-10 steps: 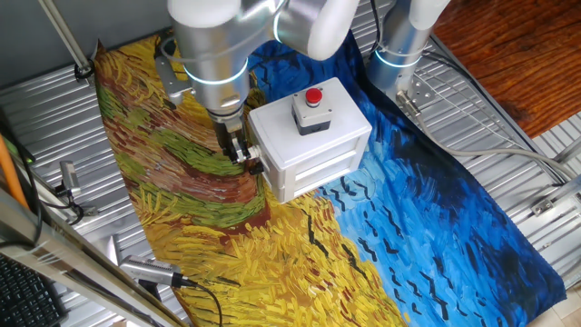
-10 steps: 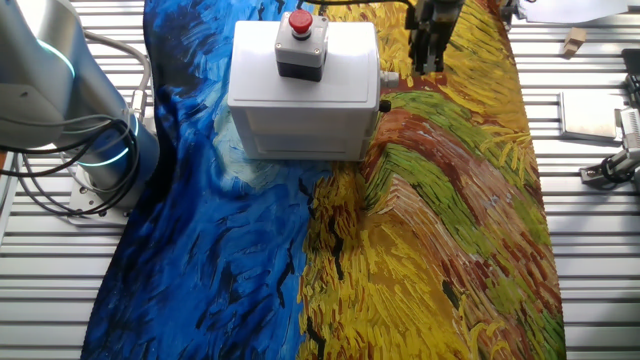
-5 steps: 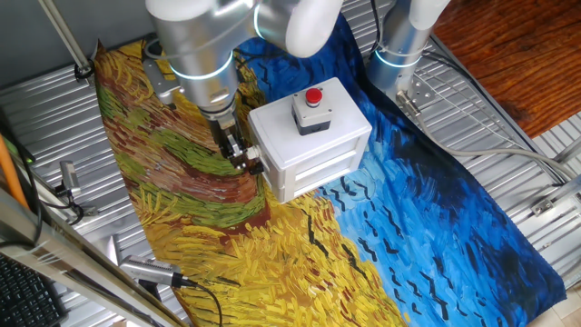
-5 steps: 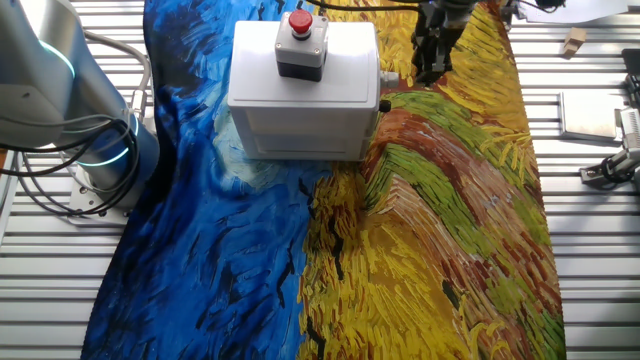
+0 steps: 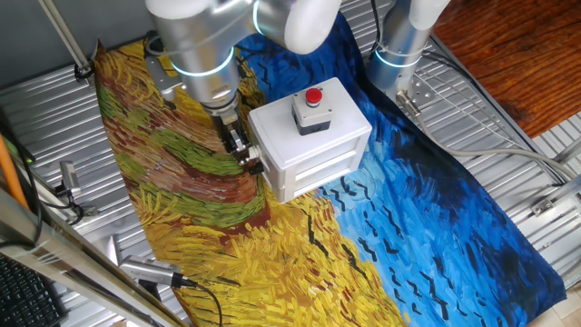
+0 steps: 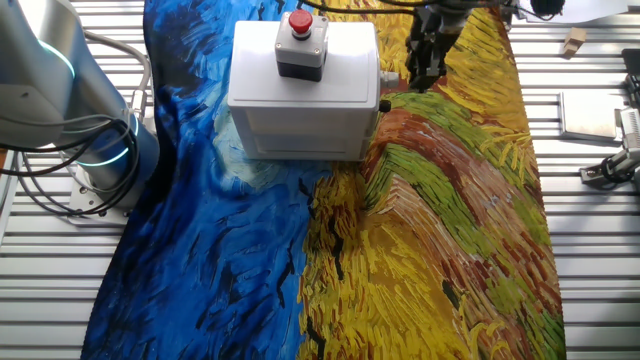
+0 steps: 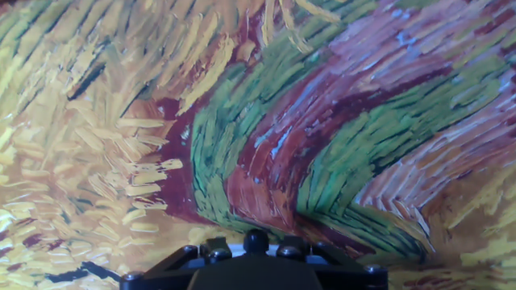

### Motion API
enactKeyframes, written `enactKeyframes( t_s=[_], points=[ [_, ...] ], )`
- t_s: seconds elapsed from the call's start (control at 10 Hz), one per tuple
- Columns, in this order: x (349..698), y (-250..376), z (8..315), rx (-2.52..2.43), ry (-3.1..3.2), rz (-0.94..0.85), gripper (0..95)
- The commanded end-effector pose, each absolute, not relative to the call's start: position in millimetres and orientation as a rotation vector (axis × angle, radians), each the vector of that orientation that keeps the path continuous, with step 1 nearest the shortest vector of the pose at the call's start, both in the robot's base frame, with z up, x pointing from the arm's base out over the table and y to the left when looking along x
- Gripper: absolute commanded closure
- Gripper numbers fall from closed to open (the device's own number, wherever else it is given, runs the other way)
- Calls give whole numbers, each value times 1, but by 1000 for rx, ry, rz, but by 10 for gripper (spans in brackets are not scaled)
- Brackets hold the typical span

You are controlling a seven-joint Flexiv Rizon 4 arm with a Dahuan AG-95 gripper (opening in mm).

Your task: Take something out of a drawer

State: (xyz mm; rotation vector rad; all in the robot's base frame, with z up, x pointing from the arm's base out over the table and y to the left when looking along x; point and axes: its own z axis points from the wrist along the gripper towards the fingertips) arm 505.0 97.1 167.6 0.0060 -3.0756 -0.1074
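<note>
painted cloth, white box, gripper beside its knob

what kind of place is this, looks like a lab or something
Most likely a robot lab bench: a slotted metal table, a painting-print cloth spread over it, and a white box with a red button beside the arm's claw.

A painted cloth of yellow, green, brown and blue brushstrokes covered the middle of the frame in both fixed views; a red push-button on a grey housing sat upper centre; a wooden board filled the upper right corner; a black keyboard showed at lower left; in the other fixed view a small tan block lay at upper right, on the ribbed metal table.
</note>
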Motion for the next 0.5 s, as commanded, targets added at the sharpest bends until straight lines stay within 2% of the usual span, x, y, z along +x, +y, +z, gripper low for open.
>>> enactKeyframes(
  t_s=[0.1, 0.5],
  points=[
    [502, 97, 166, -30, -3073, -136, 570],
    [496, 97, 161, -54, -3071, -147, 570]
  ],
)
